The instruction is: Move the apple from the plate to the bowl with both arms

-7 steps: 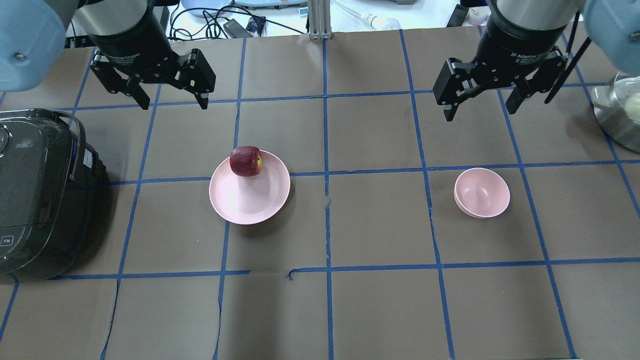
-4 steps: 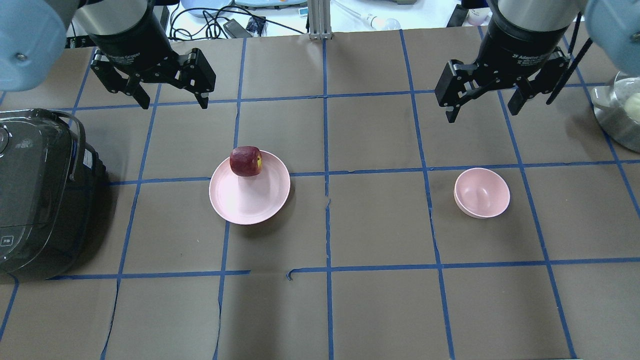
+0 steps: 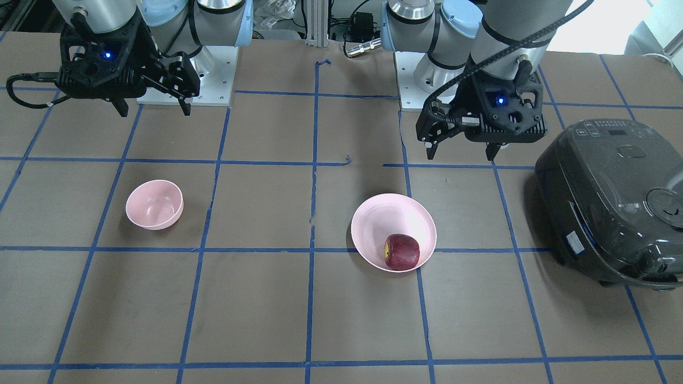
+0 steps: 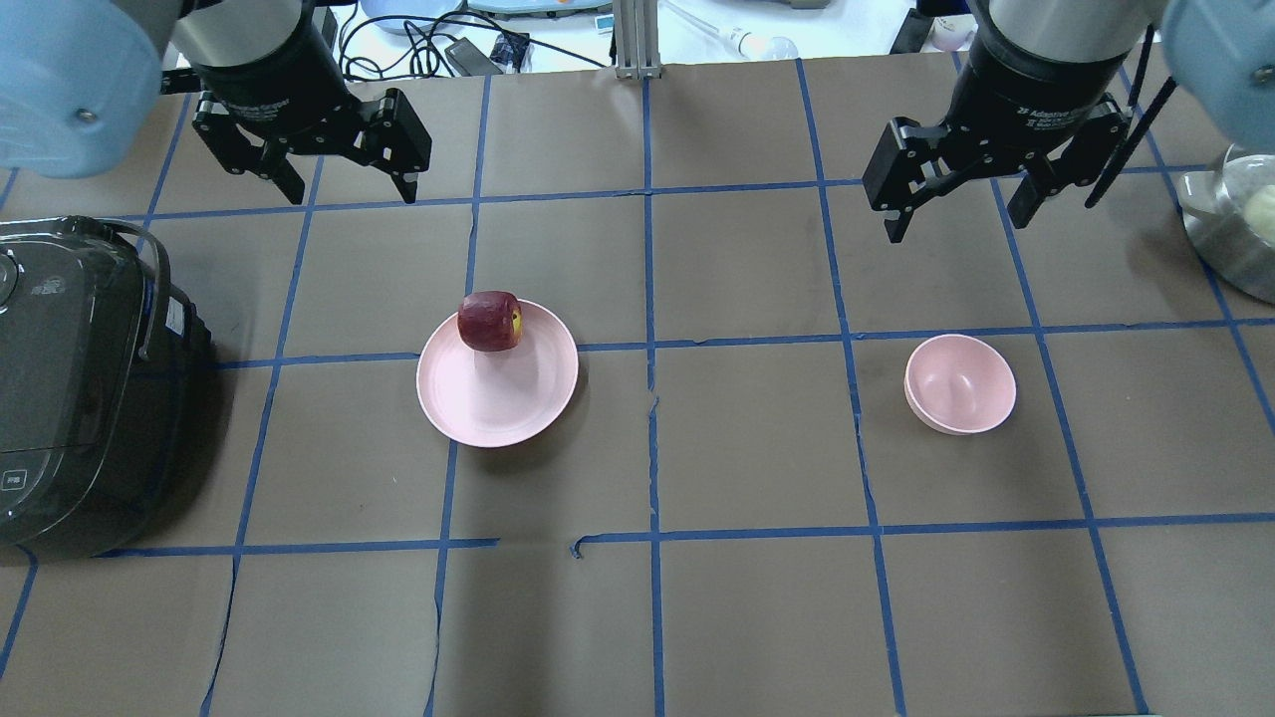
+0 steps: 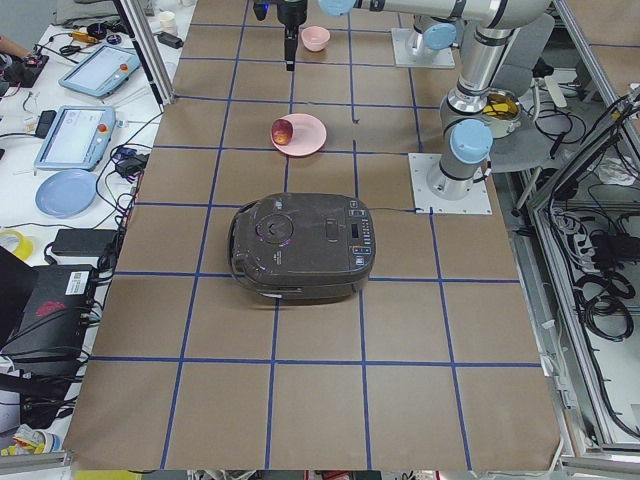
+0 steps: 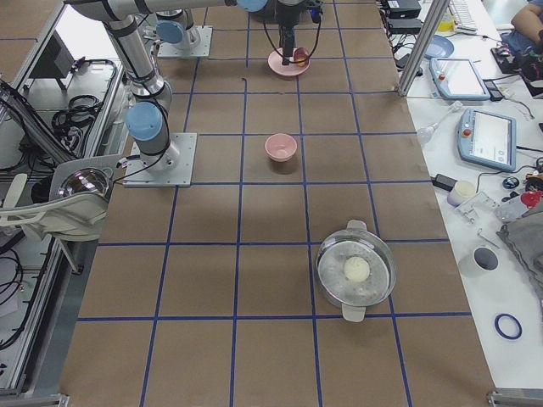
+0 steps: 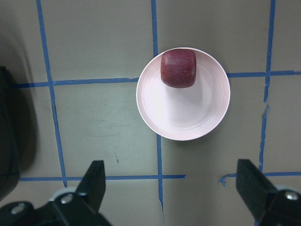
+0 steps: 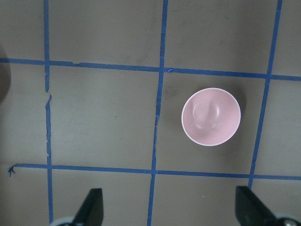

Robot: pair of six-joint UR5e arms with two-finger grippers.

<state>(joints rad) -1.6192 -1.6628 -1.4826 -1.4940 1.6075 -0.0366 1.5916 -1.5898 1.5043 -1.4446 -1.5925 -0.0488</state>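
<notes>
The dark red apple [image 4: 489, 321] [image 3: 402, 252] [image 7: 178, 68] lies on the far rim side of the wide pale pink plate [image 4: 498, 393] [image 3: 384, 221] [image 7: 188, 117]. The small pink bowl [image 4: 960, 383] [image 3: 155, 204] [image 8: 211, 116] stands empty to the right. My left gripper [image 4: 349, 189] [image 3: 459, 152] hangs open and empty high above the table, behind and left of the plate. My right gripper [image 4: 956, 214] [image 3: 152, 109] hangs open and empty behind the bowl. Both wrist views look straight down with the fingertips [image 7: 94, 176] [image 8: 91, 200] spread wide.
A black rice cooker [image 4: 80, 388] [image 3: 613, 202] sits at the left table edge beside the plate. A steel pot [image 4: 1230, 234] [image 6: 355, 271] with a pale round item inside stands at the right edge. Blue tape lines grid the brown table [image 4: 647, 597].
My left gripper has shifted slightly away and turned a little. The right gripper has barely moved. Apple, plate and bowl are unmoved.
</notes>
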